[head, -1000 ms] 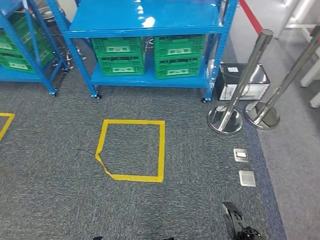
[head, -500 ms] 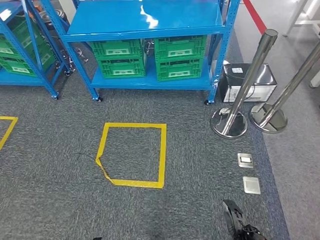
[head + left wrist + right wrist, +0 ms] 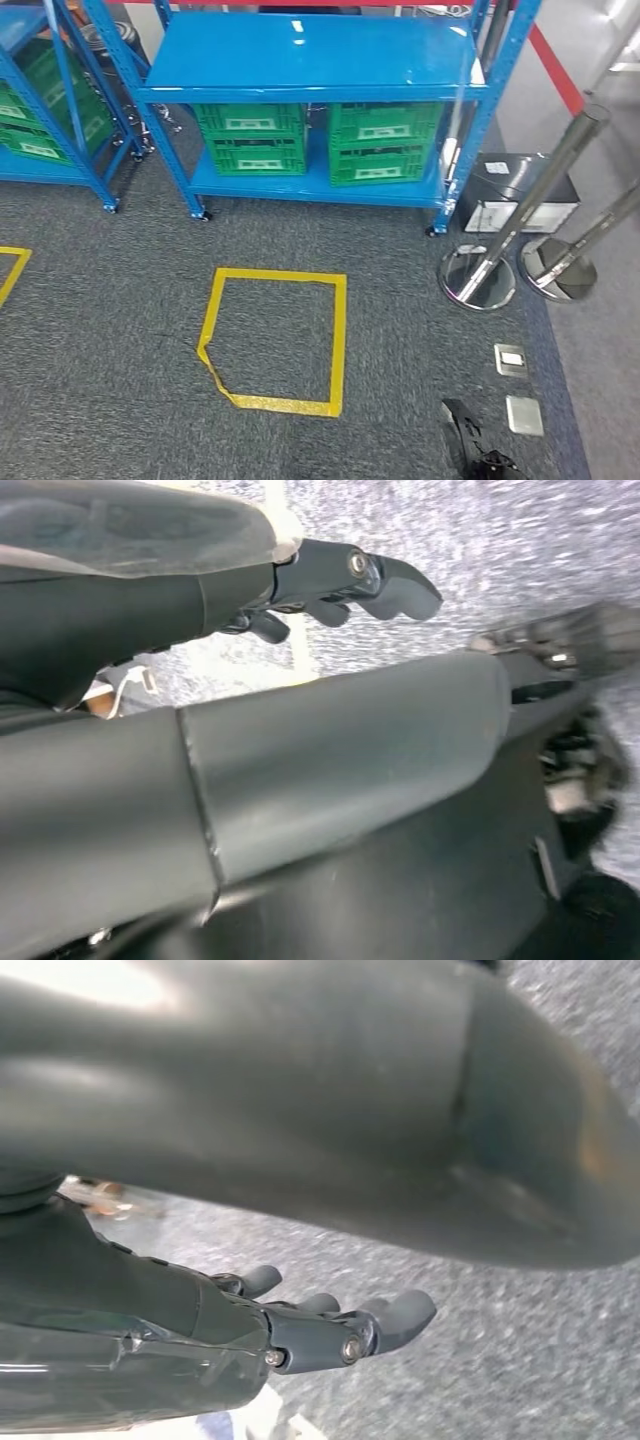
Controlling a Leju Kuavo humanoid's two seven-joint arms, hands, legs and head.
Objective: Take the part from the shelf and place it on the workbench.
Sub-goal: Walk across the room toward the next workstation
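— The part, where is it? On that blue shelf (image 3: 309,55) ahead?
— I can't pick it out from here. The top deck of the shelf shines bare blue, and below it sit two stacks of green crates (image 3: 321,140), side by side. Whatever is inside them is hidden.
— And the hands?
— Both hang low by the robot's sides over the grey carpet (image 3: 113,380). The left hand (image 3: 332,580) has its fingers stretched out and a little apart, nothing in them. The right hand (image 3: 317,1325) looks the same, fingers extended and empty.
— What's on the floor between it and the shelf?
— A square of yellow tape (image 3: 275,340), one corner peeling. Off to the right stand two chrome posts (image 3: 513,235) on round bases, a black box (image 3: 521,190) behind them, and two metal floor plates (image 3: 517,385) near the carpet's edge.
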